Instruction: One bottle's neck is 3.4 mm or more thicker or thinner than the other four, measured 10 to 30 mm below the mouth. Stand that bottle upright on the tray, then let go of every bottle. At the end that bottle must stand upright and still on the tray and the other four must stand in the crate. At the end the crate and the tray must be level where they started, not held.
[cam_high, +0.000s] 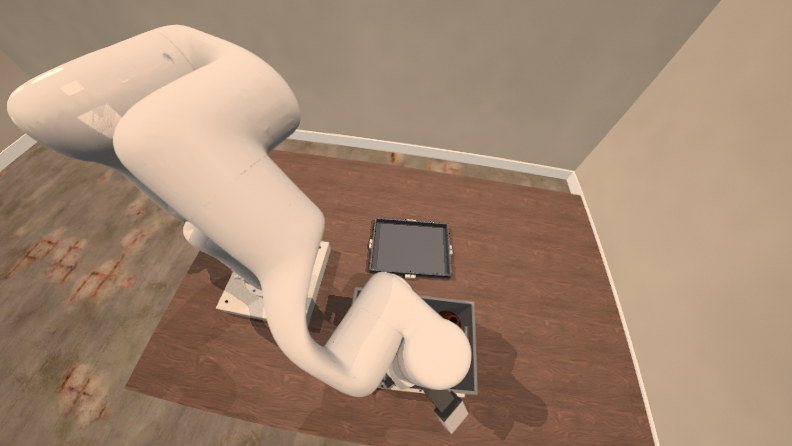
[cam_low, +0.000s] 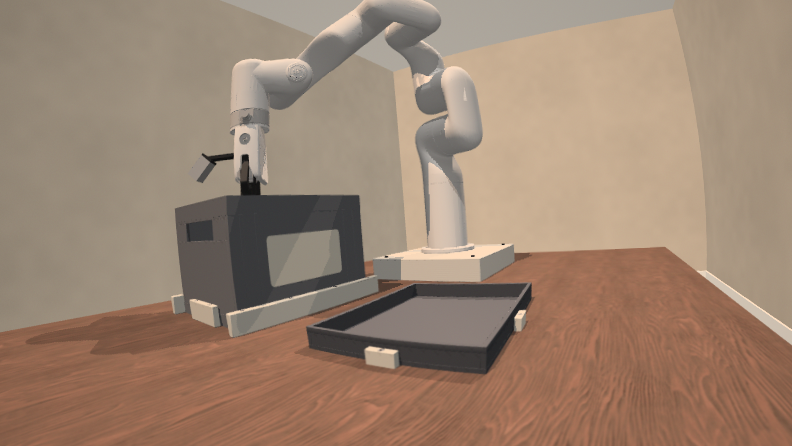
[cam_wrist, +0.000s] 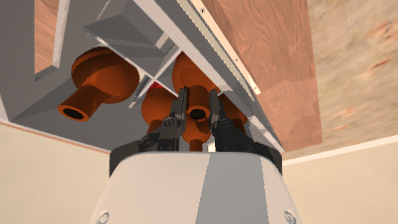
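In the wrist view my gripper (cam_wrist: 197, 98) is shut on the neck of an orange-brown bottle (cam_wrist: 198, 107) that stands in a cell of the dark grey crate (cam_wrist: 125, 50). Another orange-brown bottle (cam_wrist: 97, 80) stands in the cell to the left, and a third (cam_wrist: 156, 107) shows partly behind the dividers. In the exterior view the gripper (cam_low: 249, 185) dips into the top of the crate (cam_low: 271, 249) at its left end. The empty dark tray (cam_low: 426, 321) lies on the table in front of the crate; it also shows in the top view (cam_high: 410, 247). Other bottles are partly hidden.
The robot base (cam_low: 443, 260) stands behind the tray. Cream blocks (cam_low: 299, 304) line the crate's foot, and small cream tabs (cam_low: 381, 356) sit at the tray's edges. In the top view the arm (cam_high: 410, 337) covers most of the crate (cam_high: 463, 329).
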